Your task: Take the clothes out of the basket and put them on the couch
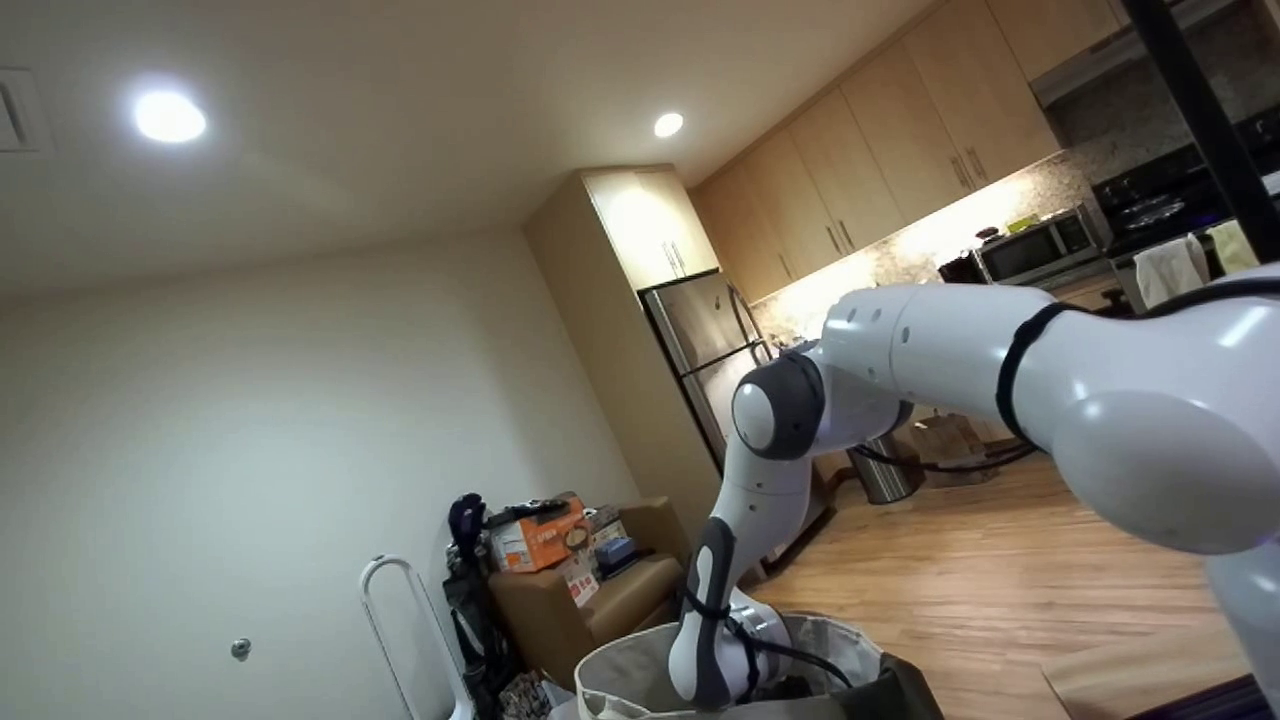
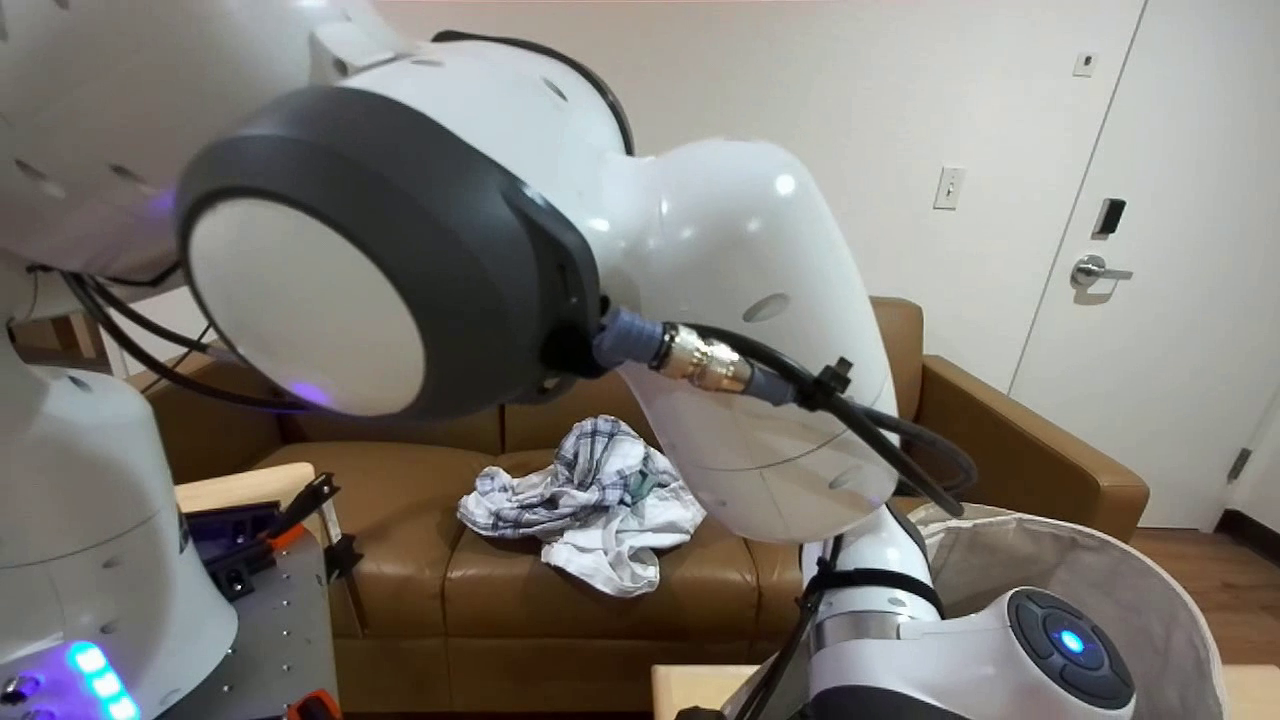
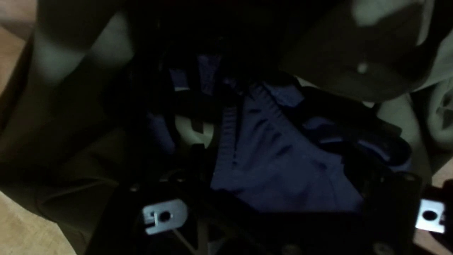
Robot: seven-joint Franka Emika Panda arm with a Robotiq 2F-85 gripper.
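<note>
The basket [image 2: 1080,560], pale with a thin rim, stands at the lower right in an exterior view and at the bottom of an exterior view [image 1: 630,665]. My wrist reaches down into it, so both exterior views hide the fingers. In the dim wrist view a dark blue garment [image 3: 283,159] lies in the basket, below and between the widely spread fingers of my gripper [image 3: 286,170]; no grip on it shows. On the brown couch [image 2: 390,500] rests a crumpled pile of white and plaid clothes [image 2: 600,510].
A light wooden table [image 2: 690,688] is by the basket. The robot's forearm [image 2: 740,330] crosses in front of the couch. Cables [image 2: 870,440] hang along the arm. Boxes [image 1: 545,535] sit on a brown seat near the wall, beside a white curved frame [image 1: 400,600].
</note>
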